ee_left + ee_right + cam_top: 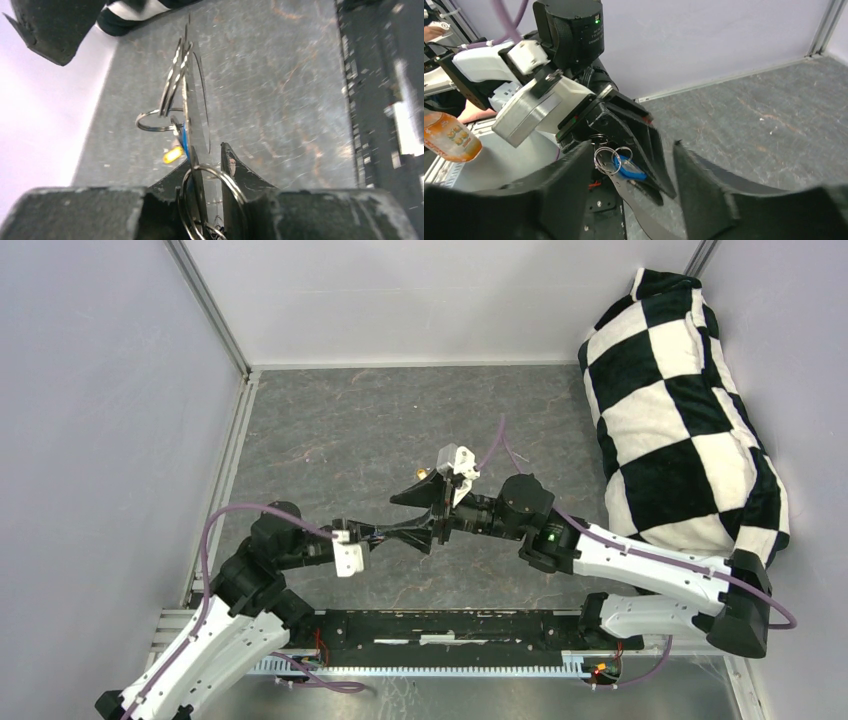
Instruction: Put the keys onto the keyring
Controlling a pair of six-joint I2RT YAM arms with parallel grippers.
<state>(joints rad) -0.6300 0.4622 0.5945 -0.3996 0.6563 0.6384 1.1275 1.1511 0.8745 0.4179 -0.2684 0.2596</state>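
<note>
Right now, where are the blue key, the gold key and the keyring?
blue key (629, 168): right wrist view, on its plastic head.
gold key (172, 154): left wrist view, on its yellowish head.
keyring (191, 100): left wrist view, on its grey band.

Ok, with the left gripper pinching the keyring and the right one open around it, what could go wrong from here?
1. The keyring hangs from the left gripper alone, pinched at its fingertips; the thin band could swivel or slip out.
2. The right gripper stands open around that grip, with the blue key and small rings at the left gripper's fingers; backing away carelessly could snag them.
</note>
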